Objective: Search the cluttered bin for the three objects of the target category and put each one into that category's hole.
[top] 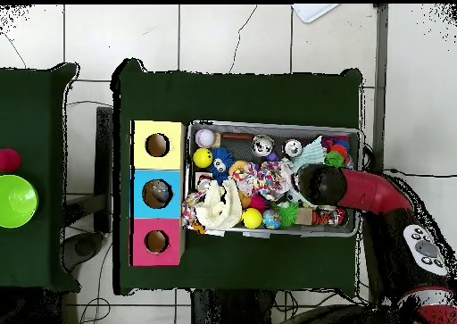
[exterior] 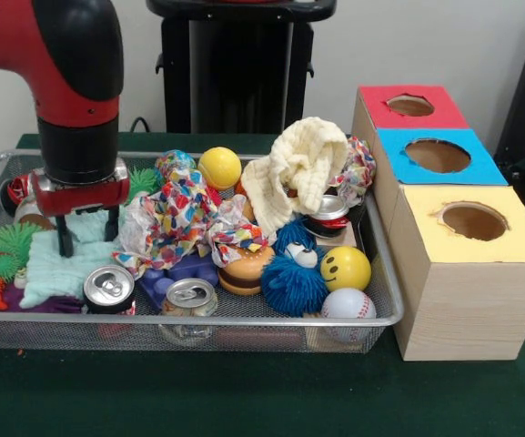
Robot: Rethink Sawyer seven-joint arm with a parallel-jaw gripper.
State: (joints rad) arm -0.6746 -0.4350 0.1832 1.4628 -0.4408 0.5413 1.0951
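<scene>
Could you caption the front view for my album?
Red robot arm's pincer lowered over pale-green cloth in toy-filled silver wire-mesh tray.

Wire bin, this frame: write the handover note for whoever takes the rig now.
Gripper: open, fingers down over the pale blue cloth at one end of the wire mesh bin, holding nothing.
One crushed water bottle is visible beside the gripper in the overhead view; any others are presumably under the clutter.
Sorting box: red hole, blue hole and yellow hole; the overhead view seems to show something in the blue hole.
Done: cannot confirm any drop.
Left: dig, find the three bottles, drop each.
</scene>
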